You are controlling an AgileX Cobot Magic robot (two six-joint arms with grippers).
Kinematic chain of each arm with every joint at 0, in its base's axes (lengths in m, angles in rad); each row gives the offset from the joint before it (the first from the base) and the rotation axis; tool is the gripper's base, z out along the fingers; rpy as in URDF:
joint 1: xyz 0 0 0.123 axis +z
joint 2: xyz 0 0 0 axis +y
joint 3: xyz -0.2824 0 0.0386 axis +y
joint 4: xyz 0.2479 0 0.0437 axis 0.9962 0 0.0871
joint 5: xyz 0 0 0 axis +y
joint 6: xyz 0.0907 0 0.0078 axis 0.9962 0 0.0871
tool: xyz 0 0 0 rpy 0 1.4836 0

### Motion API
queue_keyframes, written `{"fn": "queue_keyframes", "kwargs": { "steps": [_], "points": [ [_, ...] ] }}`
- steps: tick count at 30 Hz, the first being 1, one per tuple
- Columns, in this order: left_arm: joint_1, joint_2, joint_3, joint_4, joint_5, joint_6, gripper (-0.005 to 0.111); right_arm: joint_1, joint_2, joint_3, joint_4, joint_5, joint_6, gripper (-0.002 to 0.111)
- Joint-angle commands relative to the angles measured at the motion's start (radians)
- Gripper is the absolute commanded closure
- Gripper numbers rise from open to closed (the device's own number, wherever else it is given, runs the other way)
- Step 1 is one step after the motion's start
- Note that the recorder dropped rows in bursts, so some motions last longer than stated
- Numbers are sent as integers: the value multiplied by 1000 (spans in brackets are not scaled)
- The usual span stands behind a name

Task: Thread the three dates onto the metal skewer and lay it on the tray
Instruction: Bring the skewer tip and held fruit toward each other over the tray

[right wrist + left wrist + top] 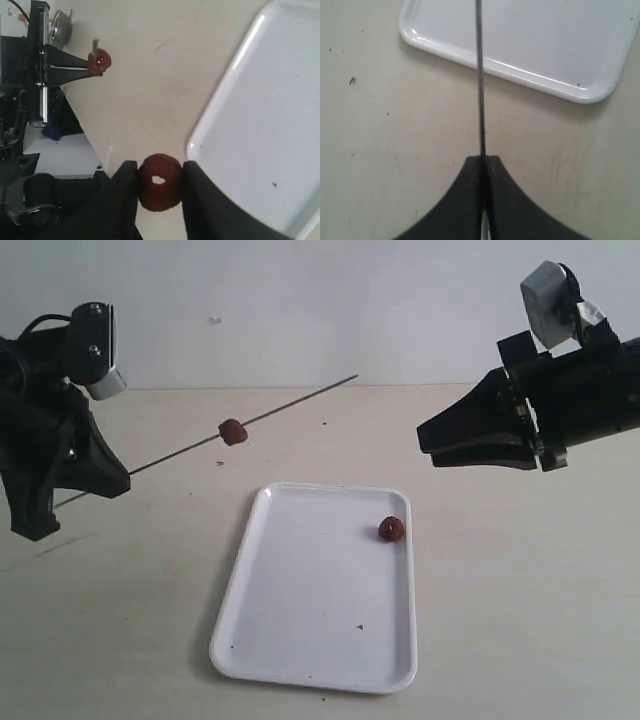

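A pale desk (520,600) with a few dark flecks fills the scene, and a plain light wall stands behind it. In the middle of the desk lies the white tray (232,635), flat, with rounded corners, a low rim and some dark specks.

The left hand (125,478) is pinched tight on one end of the skewer (290,404). The skewer is a thin grey rod slanting up over the desk, beyond the tray's far end. Its free end points toward the right hand (428,443), well apart from it.

The right hand's fingers are closed on the gripped date (159,182), which is red-brown, roundish and has a pale spot in its middle. The threaded date (232,431) sits about midway along the rod. The loose date (391,529), dark and wrinkled, lies on the tray just beside the rim, near the corner closest to the right hand.
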Motion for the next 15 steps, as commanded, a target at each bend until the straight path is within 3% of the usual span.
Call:
{"fn": "queue_keyframes", "kwargs": {
  "steps": [1,6,10,15],
  "points": [
    [-1,35,63,-77,-86,78,107,-3,21,4,23,0,-20,79],
    [-1,93,90,-140,-127,137,107,-3,19,4,28,0,12,79],
    [-1,102,105,-164,-238,174,107,-3,19,4,29,0,45,79],
    [-1,110,105,-411,-183,422,107,-3,17,4,36,0,122,79]
  ]
}}
